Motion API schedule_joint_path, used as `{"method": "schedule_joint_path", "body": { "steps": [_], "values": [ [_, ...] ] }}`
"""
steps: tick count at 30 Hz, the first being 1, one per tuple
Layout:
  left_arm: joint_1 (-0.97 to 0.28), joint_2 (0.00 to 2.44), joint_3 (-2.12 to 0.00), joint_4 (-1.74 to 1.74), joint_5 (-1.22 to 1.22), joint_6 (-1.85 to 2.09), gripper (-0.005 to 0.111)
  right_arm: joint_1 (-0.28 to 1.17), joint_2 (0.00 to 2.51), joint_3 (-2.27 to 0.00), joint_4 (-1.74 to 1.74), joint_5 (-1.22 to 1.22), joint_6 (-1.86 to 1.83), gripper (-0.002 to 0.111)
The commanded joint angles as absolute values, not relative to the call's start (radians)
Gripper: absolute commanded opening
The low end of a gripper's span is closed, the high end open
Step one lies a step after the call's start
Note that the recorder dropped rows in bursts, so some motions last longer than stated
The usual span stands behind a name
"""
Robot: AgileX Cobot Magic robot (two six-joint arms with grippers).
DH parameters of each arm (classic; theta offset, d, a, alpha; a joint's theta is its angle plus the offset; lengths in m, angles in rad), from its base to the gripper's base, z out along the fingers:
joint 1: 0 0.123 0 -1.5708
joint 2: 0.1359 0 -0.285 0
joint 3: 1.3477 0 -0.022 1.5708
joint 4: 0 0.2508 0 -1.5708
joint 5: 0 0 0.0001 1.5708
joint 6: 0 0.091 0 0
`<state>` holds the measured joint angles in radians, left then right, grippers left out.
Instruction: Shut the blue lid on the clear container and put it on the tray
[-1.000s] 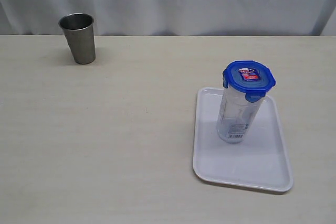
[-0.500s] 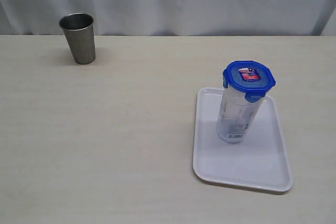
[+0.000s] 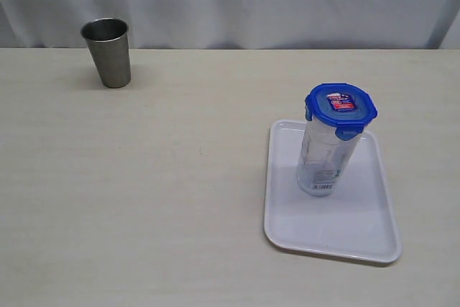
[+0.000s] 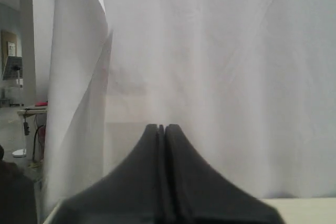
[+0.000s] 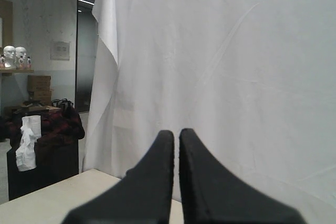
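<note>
The clear container (image 3: 323, 159) stands upright on the white tray (image 3: 359, 231) at the right of the table in the exterior view. The blue lid (image 3: 341, 106) sits on top of it with its flaps down. Neither arm shows in the exterior view. My left gripper (image 4: 161, 127) is shut with nothing between its dark fingers and faces the white curtain. My right gripper (image 5: 176, 132) is also shut and empty, facing the curtain above a table edge.
A steel cup (image 3: 108, 52) stands at the back left of the beige table (image 3: 158, 177). A white curtain (image 3: 251, 1) hangs behind the table. Shelves and a dark stand (image 5: 42, 150) show beyond the curtain in the right wrist view.
</note>
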<state>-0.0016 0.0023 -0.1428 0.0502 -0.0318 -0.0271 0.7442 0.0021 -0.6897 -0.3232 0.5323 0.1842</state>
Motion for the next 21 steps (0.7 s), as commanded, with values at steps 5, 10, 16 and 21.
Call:
{"method": "schedule_joint_path", "body": {
  "steps": [5, 10, 16, 21],
  "values": [
    [0.024, 0.0, 0.0, 0.075, -0.006, -0.023, 0.0, 0.742, 0.0, -0.686, -0.322, 0.529, 0.189, 0.004],
    [0.024, 0.0, 0.0, 0.068, 0.075, -0.023, 0.0, 0.742, 0.0, -0.686, -0.322, 0.529, 0.189, 0.004],
    [0.024, 0.0, 0.0, 0.068, 0.151, 0.048, 0.0, 0.742, 0.0, -0.686, -0.322, 0.529, 0.189, 0.004],
    [0.024, 0.0, 0.0, 0.031, 0.302, 0.074, 0.0, 0.742, 0.0, -0.686, -0.322, 0.529, 0.189, 0.004]
  ]
}}
